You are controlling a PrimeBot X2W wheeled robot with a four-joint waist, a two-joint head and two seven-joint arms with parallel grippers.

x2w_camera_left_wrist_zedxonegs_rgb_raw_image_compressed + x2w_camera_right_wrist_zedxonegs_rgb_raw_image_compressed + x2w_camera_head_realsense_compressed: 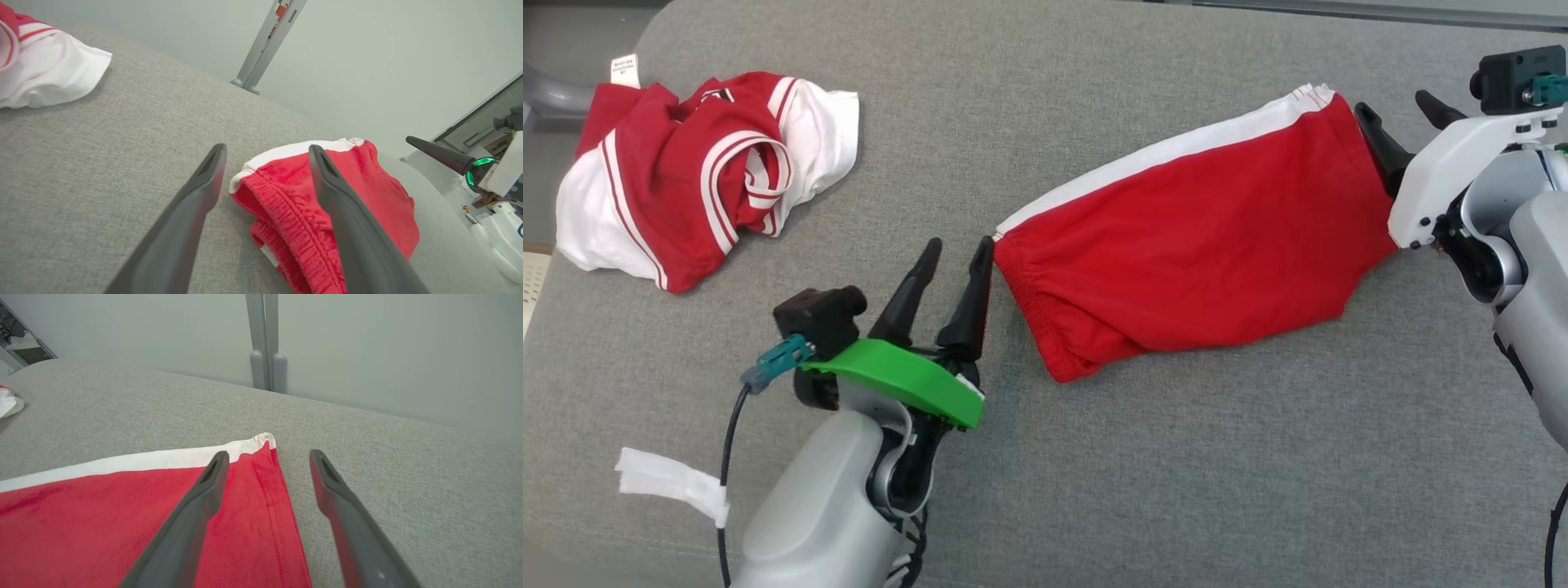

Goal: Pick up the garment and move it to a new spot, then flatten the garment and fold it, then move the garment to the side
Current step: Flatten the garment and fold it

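Red shorts (1192, 245) with a white side stripe lie spread on the grey cloth-covered desk (1029, 98). They run aslant from its middle toward the right edge, with the stripe along the side nearer the far edge. The left gripper (960, 242) sits at the gathered waistband end, jaws released and spread. One finger is right against the waistband corner and the other is over bare cloth. At the opposite end the right gripper (1394, 102) stands by the stitched hem near the right edge, its jaws likewise apart and grasping nothing. In the right wrist view one finger lies over the red cloth and the other over the desk. A crumpled red-and-white shirt (686, 171) lies at the far left corner, well apart from the shorts. Open grey surface stretches between the two garments and along the near edge.
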